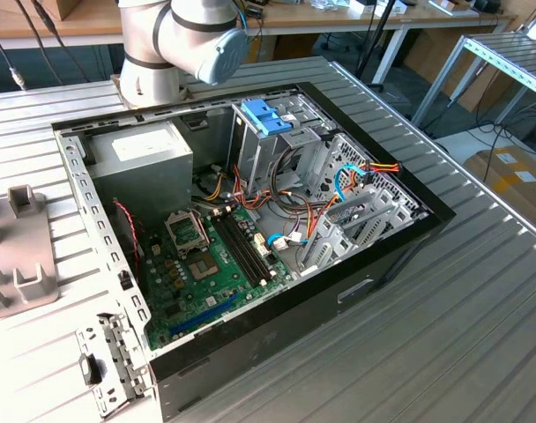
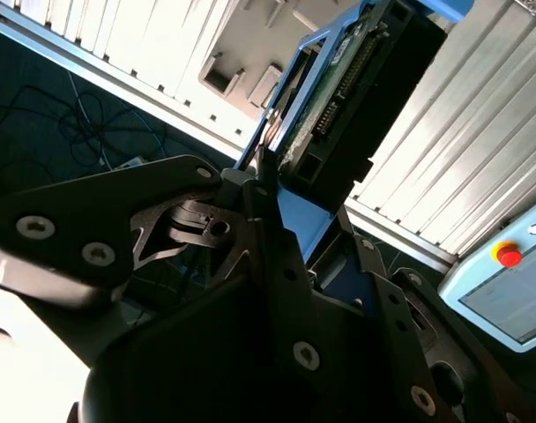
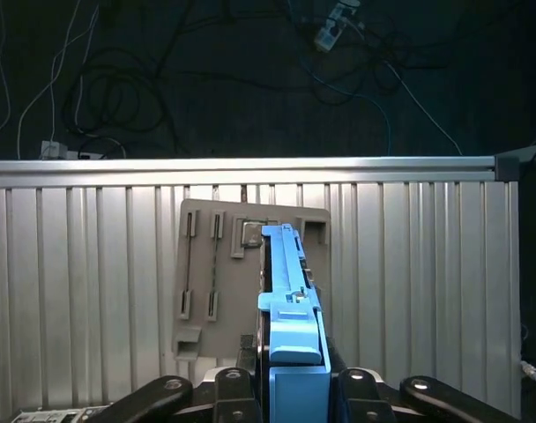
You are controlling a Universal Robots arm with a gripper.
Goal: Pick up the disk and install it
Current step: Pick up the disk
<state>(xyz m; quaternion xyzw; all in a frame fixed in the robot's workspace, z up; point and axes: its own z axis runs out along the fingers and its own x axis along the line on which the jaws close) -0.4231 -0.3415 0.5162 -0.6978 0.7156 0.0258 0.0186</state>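
Blue-railed disk (image 3: 290, 291) is held edge-on, clamped in the gripper (image 3: 294, 381), over the grey fixture (image 3: 215, 264); grip should be kept firm, the disk untilted.

The disk (image 3: 294, 300) has smooth blue plastic rails; the table (image 3: 92, 291) is ribbed, shiny metal.

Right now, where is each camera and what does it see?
Exterior view: off the arm, looking down into the open computer case on the ribbed table; the arm's joint shows.
First wrist view: on the wrist, looking over the gripper and disk at the grey fixture.
Second wrist view: on the wrist, looking along the gripper at the disk's edge.
Both wrist views share the gripper shut on the disk.
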